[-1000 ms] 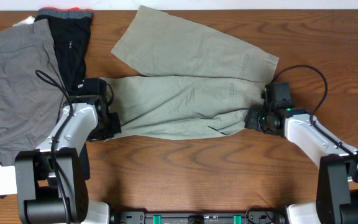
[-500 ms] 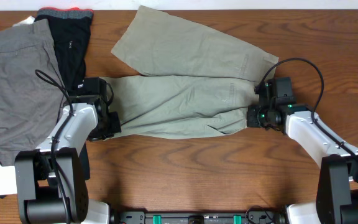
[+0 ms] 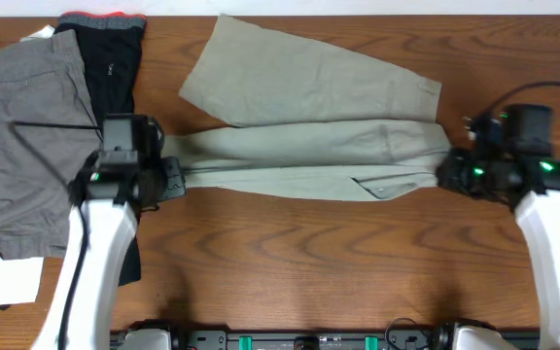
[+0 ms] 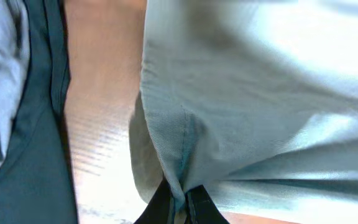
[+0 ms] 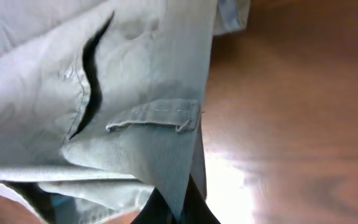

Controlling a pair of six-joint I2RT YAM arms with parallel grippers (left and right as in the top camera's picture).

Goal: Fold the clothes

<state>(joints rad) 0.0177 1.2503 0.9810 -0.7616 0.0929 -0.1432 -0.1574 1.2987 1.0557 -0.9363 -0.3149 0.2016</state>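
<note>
The khaki shorts (image 3: 309, 117) lie across the middle of the wooden table (image 3: 290, 282). One leg lies flat and fans out toward 12 o'clock. The other part is drawn into a narrow band that runs almost straight from 9 o'clock to 3 o'clock. The left gripper (image 3: 168, 180) sits at the 9 o'clock end of this band. In its wrist view, the two black fingers are closed tight on a bunched fold of the fabric, and no gap shows between them. The right gripper (image 3: 447, 173) sits at the 3 o'clock end. It is clamped in the same way on a pointed fold of cloth at the waist. In its wrist view, a belt loop (image 5: 157, 116) lies just above the pinch point, and a dark pocket slit (image 5: 91, 68) opens toward 10 o'clock from the loop. The band is held clear of the table at both ends. The grey shorts (image 3: 22, 136) occupy the 9 to 10 o'clock area of the table. The black garment (image 3: 110, 68), with its red waistband (image 3: 100, 17), lies against their 3 o'clock edge.
</note>
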